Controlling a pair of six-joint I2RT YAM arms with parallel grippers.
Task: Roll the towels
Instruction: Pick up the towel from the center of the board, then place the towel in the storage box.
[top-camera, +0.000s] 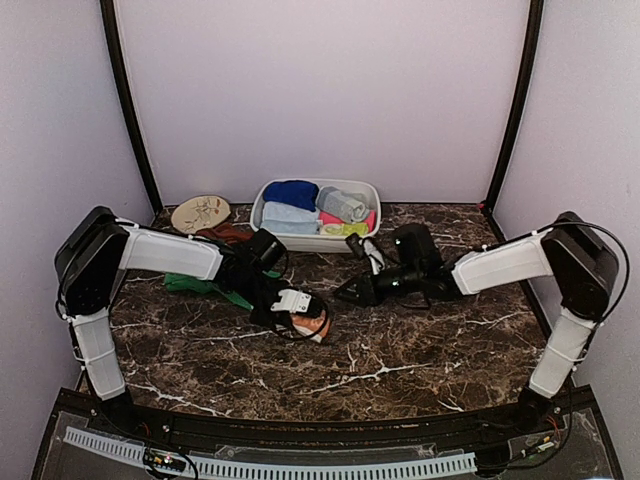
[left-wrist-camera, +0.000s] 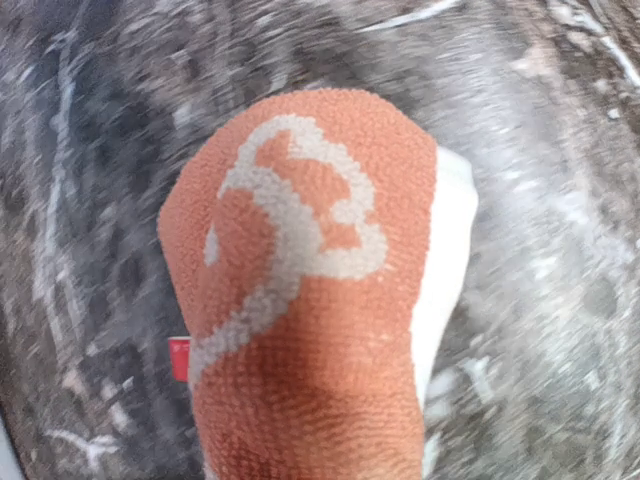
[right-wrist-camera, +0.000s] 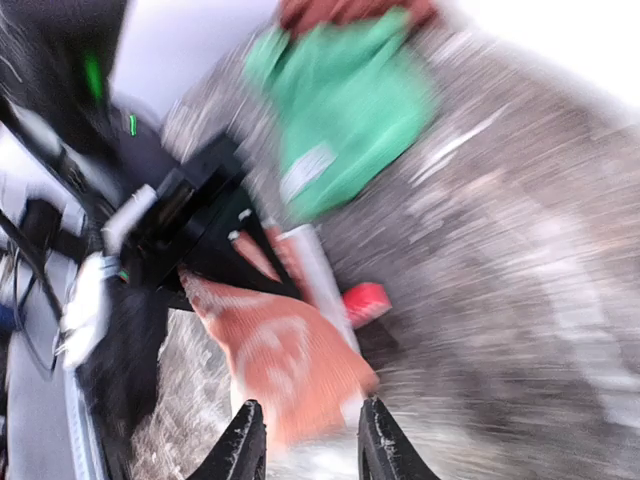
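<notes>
Left gripper (top-camera: 303, 312) pinches the orange towel (left-wrist-camera: 310, 300), free end poking out clear of the spread-open fingers of the right gripper (right-wrist-camera: 305, 445).

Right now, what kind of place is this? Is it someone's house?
Probably a robot test booth, not a house: plain pale walls box in a marble-patterned table, the left arm and right arm are bolted at its near edge, and the left gripper holds an orange towel.
</notes>
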